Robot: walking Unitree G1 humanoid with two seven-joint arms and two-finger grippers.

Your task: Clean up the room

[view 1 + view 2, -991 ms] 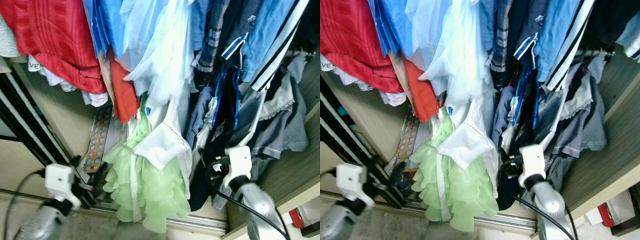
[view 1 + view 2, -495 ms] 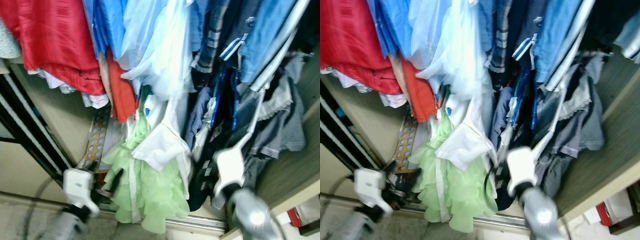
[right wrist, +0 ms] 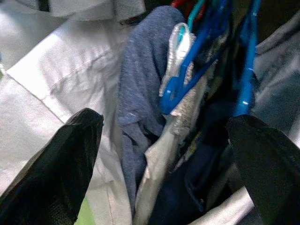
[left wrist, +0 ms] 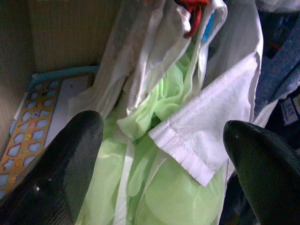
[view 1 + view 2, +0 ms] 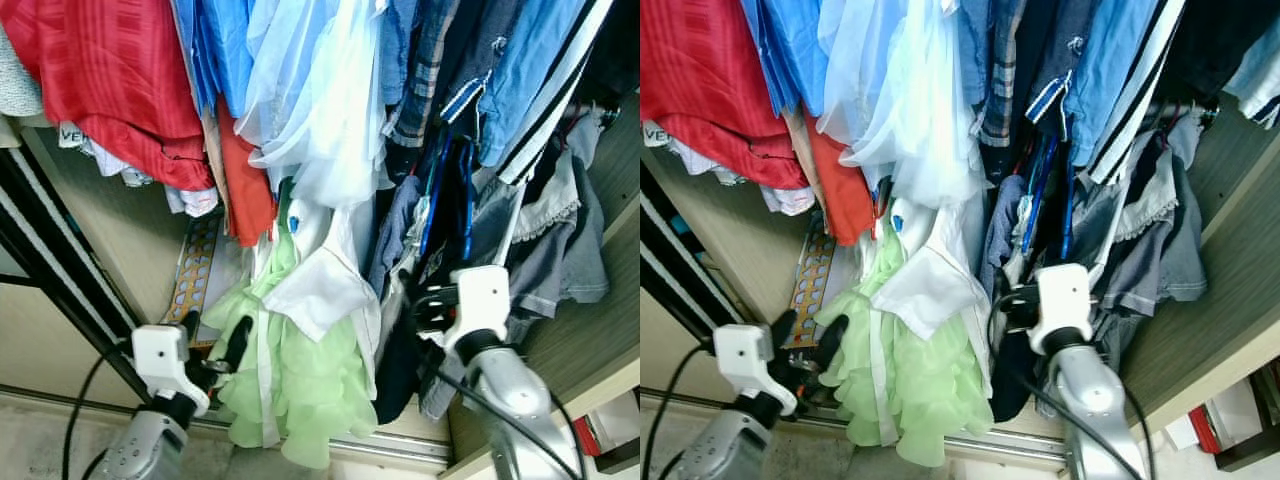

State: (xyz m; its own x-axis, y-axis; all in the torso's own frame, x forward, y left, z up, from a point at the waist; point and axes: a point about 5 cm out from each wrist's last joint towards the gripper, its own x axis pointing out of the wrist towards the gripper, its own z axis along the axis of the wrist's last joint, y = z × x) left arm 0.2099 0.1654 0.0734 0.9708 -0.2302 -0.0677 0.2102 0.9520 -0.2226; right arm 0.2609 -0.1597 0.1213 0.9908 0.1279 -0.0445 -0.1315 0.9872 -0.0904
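I see my left gripper point(image 5: 215, 340) with jaws spread wide, just short of the green dress point(image 5: 300, 380) hanging low in the wardrobe. My right gripper point(image 3: 161, 136), jaws wide too, faces the blue hangers point(image 3: 206, 61) and a grey-blue garment point(image 3: 143, 79).

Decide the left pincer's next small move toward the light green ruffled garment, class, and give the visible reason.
Probably ease the left pincer forward and close on the light green ruffled garment. Its fingers stand open with the green fabric and a white shirt cuff between them, nothing gripped yet. The right pincer is open too, near blue hangers.
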